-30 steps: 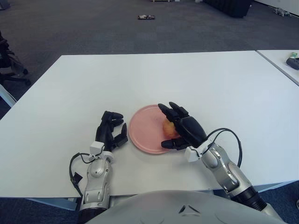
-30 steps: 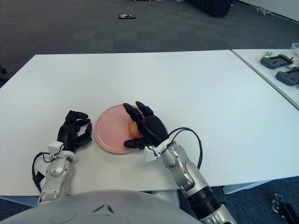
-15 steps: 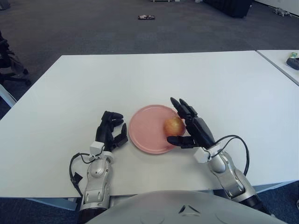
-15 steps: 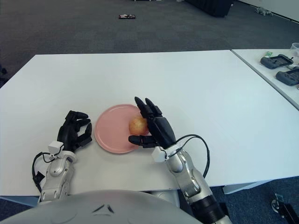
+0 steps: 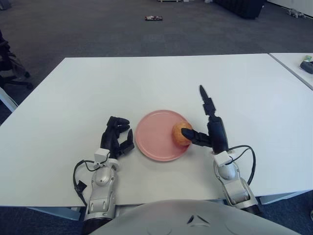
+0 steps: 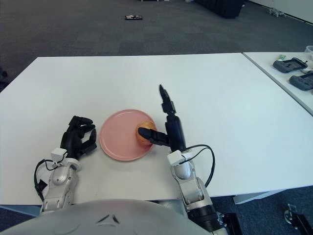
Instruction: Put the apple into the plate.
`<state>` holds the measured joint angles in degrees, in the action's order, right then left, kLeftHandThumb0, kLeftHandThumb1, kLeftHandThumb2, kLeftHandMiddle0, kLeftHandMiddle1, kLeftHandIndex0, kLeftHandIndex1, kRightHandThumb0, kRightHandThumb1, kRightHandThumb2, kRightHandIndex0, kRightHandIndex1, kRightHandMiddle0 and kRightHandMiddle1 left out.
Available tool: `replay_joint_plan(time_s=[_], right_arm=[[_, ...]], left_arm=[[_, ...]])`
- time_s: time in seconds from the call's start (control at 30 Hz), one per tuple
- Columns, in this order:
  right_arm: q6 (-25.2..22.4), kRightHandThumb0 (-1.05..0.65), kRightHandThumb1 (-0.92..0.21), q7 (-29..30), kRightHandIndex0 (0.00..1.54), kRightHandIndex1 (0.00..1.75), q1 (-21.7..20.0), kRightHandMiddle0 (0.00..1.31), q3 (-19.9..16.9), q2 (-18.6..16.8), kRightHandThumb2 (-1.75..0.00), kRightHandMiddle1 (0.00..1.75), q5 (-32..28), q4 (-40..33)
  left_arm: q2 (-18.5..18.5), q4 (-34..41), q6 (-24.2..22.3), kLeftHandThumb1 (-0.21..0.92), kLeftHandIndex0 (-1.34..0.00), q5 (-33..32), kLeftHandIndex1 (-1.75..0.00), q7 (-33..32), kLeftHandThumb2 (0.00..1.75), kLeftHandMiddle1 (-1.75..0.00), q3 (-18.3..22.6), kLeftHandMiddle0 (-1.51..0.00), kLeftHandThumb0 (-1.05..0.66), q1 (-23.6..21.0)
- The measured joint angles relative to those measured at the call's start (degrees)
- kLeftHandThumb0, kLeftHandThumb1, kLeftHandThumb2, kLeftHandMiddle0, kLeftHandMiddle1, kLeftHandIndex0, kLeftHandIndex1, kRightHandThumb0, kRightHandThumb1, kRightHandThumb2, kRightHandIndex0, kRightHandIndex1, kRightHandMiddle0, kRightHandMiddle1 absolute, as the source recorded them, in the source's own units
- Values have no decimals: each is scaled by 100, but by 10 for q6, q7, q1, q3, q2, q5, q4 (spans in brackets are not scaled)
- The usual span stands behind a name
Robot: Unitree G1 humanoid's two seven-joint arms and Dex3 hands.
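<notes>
A yellow-red apple [image 5: 181, 133] lies on the right part of the pink plate [image 5: 154, 137] near the table's front. My right hand [image 5: 209, 125] stands just right of the plate, fingers stretched upward and together, its thumb reaching left to the apple's side; it holds nothing. My left hand [image 5: 117, 137] shows to the left of the plate with its fingers curled, holding nothing.
The white table [image 5: 161, 83] stretches far behind the plate. A second table with dark devices [image 6: 293, 71] stands at the right. A small dark object [image 5: 153, 18] lies on the carpet far behind.
My right hand has let go of the apple, drawn back to the right of the plate and turned its fingers upright. The apple stays on the plate. The left hand has not moved.
</notes>
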<state>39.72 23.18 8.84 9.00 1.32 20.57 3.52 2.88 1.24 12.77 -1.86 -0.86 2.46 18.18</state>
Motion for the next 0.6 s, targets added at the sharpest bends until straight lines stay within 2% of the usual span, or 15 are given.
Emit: replay_joint_plan(time_s=[0.03, 0.07, 0.1, 0.13, 0.17, 0.2, 0.23, 0.27, 0.3, 0.33, 0.4, 0.47, 0.6], right_arm=[[13, -94, -59, 12, 0, 0, -7, 0, -9, -6, -60, 0, -1, 16], [21, -88, -54, 19, 2, 4, -12, 0, -14, -10, -70, 13, -3, 24], [29, -79, -48, 25, 1, 18, -14, 0, -20, -18, -82, 36, -12, 29], [35, -74, -47, 32, 1, 27, -14, 0, -27, -24, -87, 50, -20, 29], [40, -67, -46, 40, 1, 40, -13, 0, -33, -35, -94, 71, -31, 29], [44, -64, -53, 48, 0, 64, -11, 0, -38, -46, -97, 97, -39, 29], [44, -63, -55, 55, 0, 72, -9, 0, -42, -57, -99, 107, -44, 27], [41, -58, -60, 60, 2, 86, -5, 6, -47, -69, -94, 120, -46, 26], [30, -50, -66, 65, 4, 106, -2, 14, -51, -75, -86, 140, -49, 24], [17, -46, -69, 67, 10, 123, 0, 20, -53, -76, -83, 152, -54, 22], [-7, -42, -70, 67, 20, 140, 2, 26, -60, -77, -83, 163, -61, 22], [-20, -41, -65, 72, 45, 153, 2, 33, -67, -77, -89, 170, -67, 23], [-24, -41, -60, 90, 68, 163, 0, 39, -79, -77, -96, 173, -65, 32]], left_arm=[[0, -1, 2, 52, -37, 0, -175, 0, 102, -155, 0, -46, -1, 0], [0, -2, 3, 52, -37, 0, -175, 0, 102, -155, 0, -46, -1, 0], [0, -3, 4, 52, -38, 0, -175, 0, 103, -155, 0, -46, -1, 0], [0, -3, 7, 52, -38, 0, -175, 0, 103, -156, 0, -46, -1, 0], [0, -4, 9, 52, -38, 0, -175, 1, 103, -156, 0, -46, -1, 0], [0, -5, 11, 52, -38, 0, -175, 1, 103, -156, 0, -45, -1, 0], [0, -6, 12, 52, -38, 0, -175, 1, 103, -156, 0, -45, -1, 0], [0, -7, 13, 52, -38, 0, -175, 1, 103, -156, 0, -45, -1, 0], [0, -8, 15, 52, -38, 0, -175, 1, 103, -156, 0, -45, -1, 0], [0, -9, 15, 52, -38, 0, -175, 1, 103, -157, 0, -45, -1, 0], [-2, -10, 17, 52, -38, 0, -175, 1, 103, -157, 0, -45, -1, 0], [-3, -11, 17, 52, -38, 0, -175, 1, 102, -156, 0, -45, -1, -1], [-3, -13, 19, 53, -37, 0, -175, 1, 102, -156, 0, -45, -1, -1]])
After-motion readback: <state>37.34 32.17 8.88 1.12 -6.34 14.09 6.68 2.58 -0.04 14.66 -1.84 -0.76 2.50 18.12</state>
